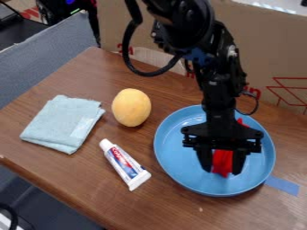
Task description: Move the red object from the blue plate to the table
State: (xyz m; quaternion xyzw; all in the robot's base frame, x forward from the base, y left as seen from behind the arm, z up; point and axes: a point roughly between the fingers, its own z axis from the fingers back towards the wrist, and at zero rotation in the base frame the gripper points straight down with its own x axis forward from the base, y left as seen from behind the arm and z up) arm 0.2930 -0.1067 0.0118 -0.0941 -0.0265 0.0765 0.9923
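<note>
Camera view shows the gripper [223, 153] pointing almost straight down into the blue plate [180, 157], its two dark fingers spread and standing one on each side of the red object [224, 161], which lies on the plate's floor toward the right. The jaws are parted about as wide as the block; whether the pads already press its sides cannot be told from here, and the block sits on the plate, not lifted. It looks like a rigid plastic block, light and stiff, so it should neither bend nor crush under a firm squeeze; its smooth sides could be a little slippery, and being long it may swing if taken near one end. The best hold, in my judgement, is across its narrow width near the middle of its length, though the fingers now stand near its front end. Counted on the table [90, 81]: one red block, one blue plate, one orange ball [131, 107] left of the plate, one white toothpaste tube [124, 164] near the front edge, one pale teal folded cloth [61, 122] at the left, and one robot arm with one gripper.
</note>
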